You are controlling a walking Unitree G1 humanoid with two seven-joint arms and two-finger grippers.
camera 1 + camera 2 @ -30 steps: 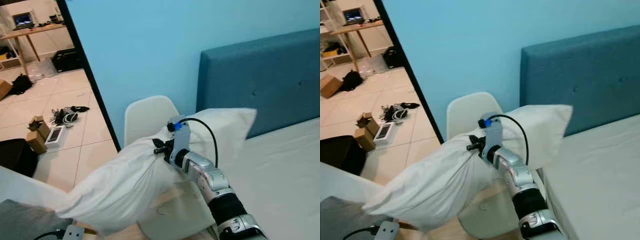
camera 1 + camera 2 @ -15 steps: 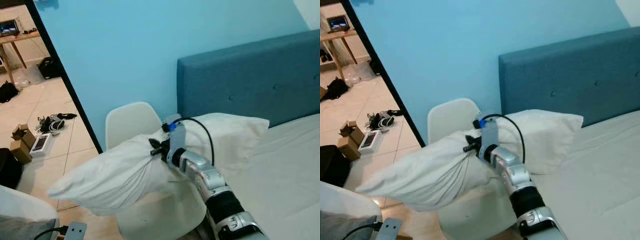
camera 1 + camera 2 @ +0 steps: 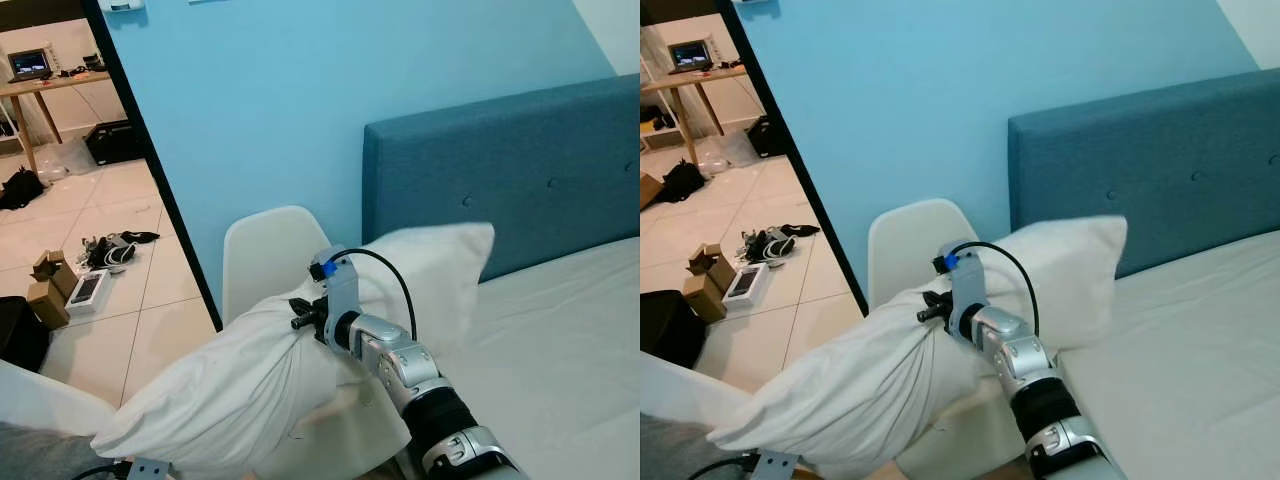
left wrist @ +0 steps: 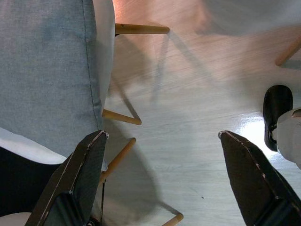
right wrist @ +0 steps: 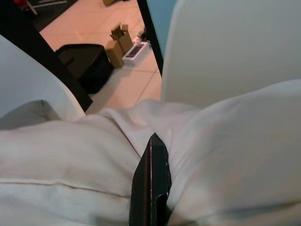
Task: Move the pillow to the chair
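Hanging in mid-air over the chair's seat, the white pillow is pinched near its middle by the right gripper, whose black fingers are closed tight on a bunched fold of the fabric. One end of the pillow rises toward the blue headboard and reaches over the corner of the bed; the other, longer end sags down and away toward the robot's left. The silver right arm comes up from the lower edge of the head views, with a black cable looping over its wrist.

Behind the pillow stands the white chair, its curved back against the light blue wall and just beside the headboard's edge. The seat is mostly hidden under the pillow, and whether the fabric touches it cannot be told.

Beside the wall, a dark door frame opens onto a tiled floor with small cardboard boxes, a tangle of cables and a dark bag. Farther off, a wooden table carries a lit screen.

The left gripper hangs low with its two fingers spread wide and holding nothing, pointing down at a pale wood-look floor. Near it are a grey cushioned seat on slim wooden legs and a black foot of the robot.
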